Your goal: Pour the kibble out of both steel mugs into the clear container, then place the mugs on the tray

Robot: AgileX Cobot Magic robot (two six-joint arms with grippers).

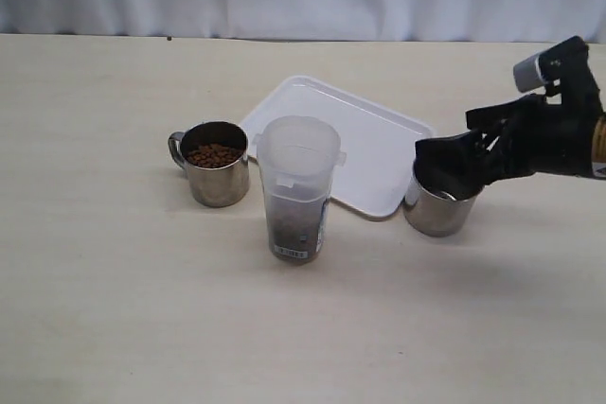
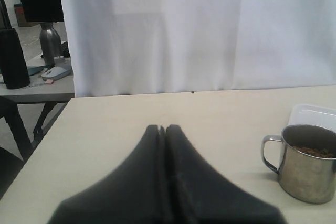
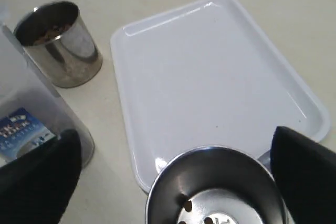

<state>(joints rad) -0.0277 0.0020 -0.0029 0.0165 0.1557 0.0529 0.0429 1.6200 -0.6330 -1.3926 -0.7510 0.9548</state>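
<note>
Just beside the tray's (image 1: 379,153) near right edge, one steel mug (image 1: 437,213) stood between the right gripper's (image 1: 453,169) released, wide-spread jaws. The tray's floor lay open. Off the tray's left edge we counted one clear container (image 1: 297,186) and the second mug (image 1: 216,177), holding kibble (image 1: 214,154): two mugs altogether. The left gripper (image 2: 165,129) was clenched, grasping nothing.

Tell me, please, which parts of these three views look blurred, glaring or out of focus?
Exterior view: soft even light, faint shadows. Left wrist view: the shut left gripper is a dark out-of-focus mass up close; the filled mug behind is clearer. Right wrist view: the right gripper's fingers blur at both edges, and the near mug shows bright reflections.
</note>
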